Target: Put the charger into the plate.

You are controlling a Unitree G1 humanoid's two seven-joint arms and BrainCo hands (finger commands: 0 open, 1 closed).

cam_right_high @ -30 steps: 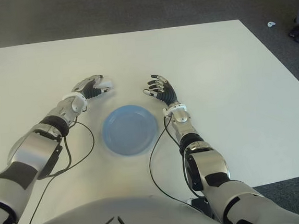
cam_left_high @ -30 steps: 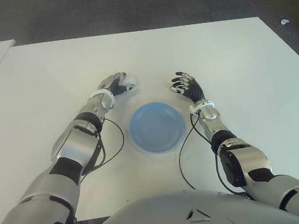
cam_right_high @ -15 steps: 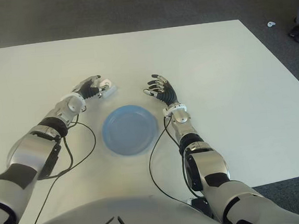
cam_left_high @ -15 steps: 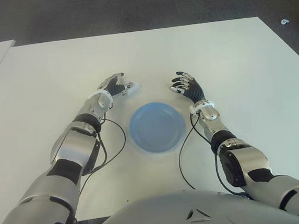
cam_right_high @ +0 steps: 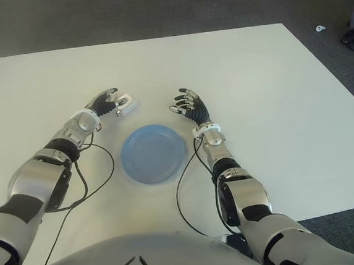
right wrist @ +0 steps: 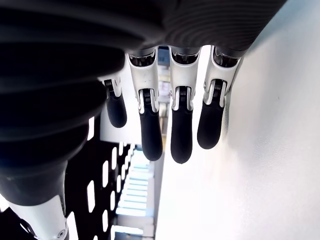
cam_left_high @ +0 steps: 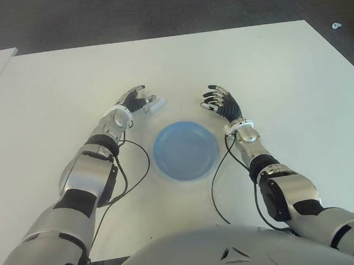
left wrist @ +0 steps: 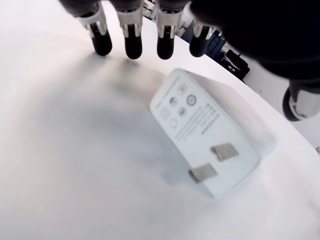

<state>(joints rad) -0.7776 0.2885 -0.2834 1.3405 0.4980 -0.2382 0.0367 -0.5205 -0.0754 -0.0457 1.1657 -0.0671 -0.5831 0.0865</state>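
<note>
1. Looking down from the head cameras, the small white plastic charger block [cam_left_high: 154,105] lies on the white desk [cam_left_high: 270,68], just beyond the round blue plate [cam_left_high: 185,150], at the left hand [cam_left_high: 135,102].
2. Left wrist view: the fingers [left wrist: 133,35] hang spread and empty beside the charger, prongs facing sideways. Closing across its flat sides should grip best.
3. Right wrist view: the right hand [cam_right_high: 189,106] is relaxed, empty; bare desk lies beside it.
</note>
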